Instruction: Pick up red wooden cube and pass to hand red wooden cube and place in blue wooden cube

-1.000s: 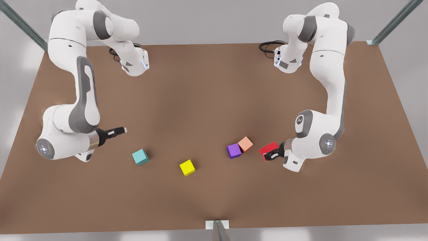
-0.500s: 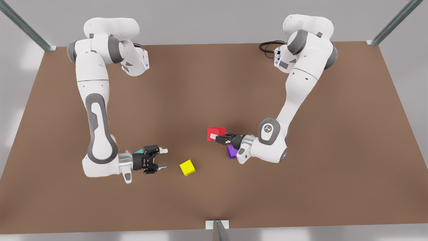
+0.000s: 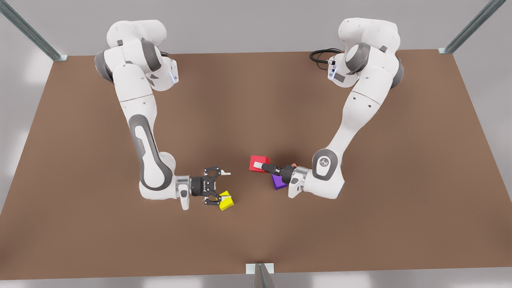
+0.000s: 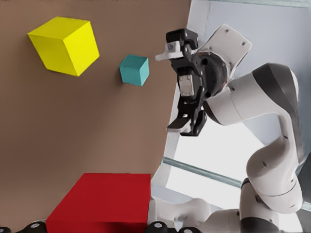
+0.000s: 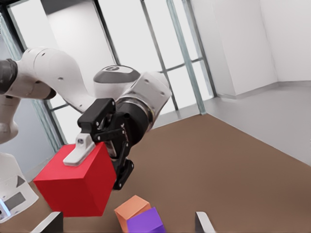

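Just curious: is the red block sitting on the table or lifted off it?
Lifted. The left gripper holds the red wooden cube clear of the table, facing the open right gripper.

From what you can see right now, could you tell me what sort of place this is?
Probably a simulated robot test cell, not a real lab: a bare brown table carrying only plain coloured cubes, such as the yellow cube, a metal frame post at its corner, and large windows behind.
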### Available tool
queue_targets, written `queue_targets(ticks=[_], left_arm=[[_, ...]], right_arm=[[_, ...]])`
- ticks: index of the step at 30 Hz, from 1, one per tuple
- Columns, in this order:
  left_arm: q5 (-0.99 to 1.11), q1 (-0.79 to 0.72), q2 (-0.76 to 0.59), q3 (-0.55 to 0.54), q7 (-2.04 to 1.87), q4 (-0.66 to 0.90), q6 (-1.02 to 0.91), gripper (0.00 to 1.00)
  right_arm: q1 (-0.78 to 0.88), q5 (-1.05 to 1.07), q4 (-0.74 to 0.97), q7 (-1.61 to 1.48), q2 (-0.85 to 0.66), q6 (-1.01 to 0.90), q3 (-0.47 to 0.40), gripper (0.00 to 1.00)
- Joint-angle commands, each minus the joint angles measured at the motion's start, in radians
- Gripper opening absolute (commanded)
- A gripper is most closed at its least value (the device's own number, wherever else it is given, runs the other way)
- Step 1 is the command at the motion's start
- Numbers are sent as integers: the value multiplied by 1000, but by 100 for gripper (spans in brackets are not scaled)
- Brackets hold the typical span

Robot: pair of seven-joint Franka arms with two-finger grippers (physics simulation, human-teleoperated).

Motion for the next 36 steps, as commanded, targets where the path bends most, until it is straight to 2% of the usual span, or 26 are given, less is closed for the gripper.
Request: queue_targets(ticks=[1, 11, 23, 36], left_arm=[[-17, 0, 5, -3, 349, 4, 23, 65], [-23, 0, 5, -17, 346, 4, 151, 66], [-45, -12, 8, -29, 343, 3, 214, 65], [-59, -14, 11, -32, 343, 3, 217, 65]], right_arm=[[9, 67, -40, -642, -10, 75, 16, 99], [6, 111, -137, -672, -62, 84, 65, 99], [7, 176, -132, -672, -37, 150, 133, 99], [4, 179, -127, -672, -25, 165, 156, 99]])
